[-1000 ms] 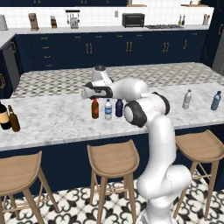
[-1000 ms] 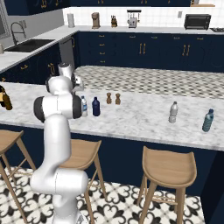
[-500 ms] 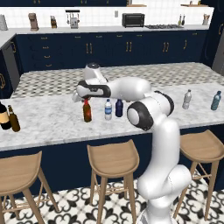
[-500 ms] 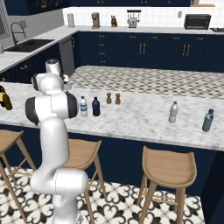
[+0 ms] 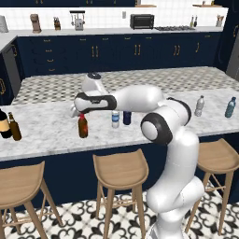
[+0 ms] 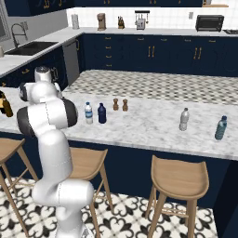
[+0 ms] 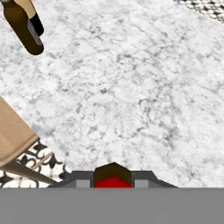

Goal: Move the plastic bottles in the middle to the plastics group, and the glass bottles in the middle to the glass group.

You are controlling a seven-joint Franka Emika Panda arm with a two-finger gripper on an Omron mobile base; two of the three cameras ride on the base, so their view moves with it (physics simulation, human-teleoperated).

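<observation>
My gripper (image 5: 82,114) is shut on the red-capped neck of the slim reddish-brown glass bottle (image 5: 83,127), holding it upright over the marble counter, left of the middle. In the hand view its red cap and brown shoulder (image 7: 112,171) sit between my fingers (image 7: 81,180). The clear water bottle (image 5: 115,119) and the dark navy bottle (image 5: 126,117) stand together to the right. At the far left stands the glass group: a dark wine bottle (image 5: 3,123) and an amber bottle (image 5: 14,127), the amber bottle (image 7: 22,27) lying ahead at the hand view's top left. The plastics group, greyish-clear (image 5: 200,106) and teal (image 5: 230,107), stands far right.
Two small shakers (image 6: 120,104) stand behind the middle bottles. Wooden stools (image 5: 121,169) line the counter's front edge, and one stool seat (image 7: 12,139) shows beside the edge in the hand view. Bare marble (image 7: 131,87) separates the held bottle from the glass group.
The arm has swung left along the counter, carrying the reddish-brown bottle away from the water bottle and towards the glass group. The other bottles stand where they were.
</observation>
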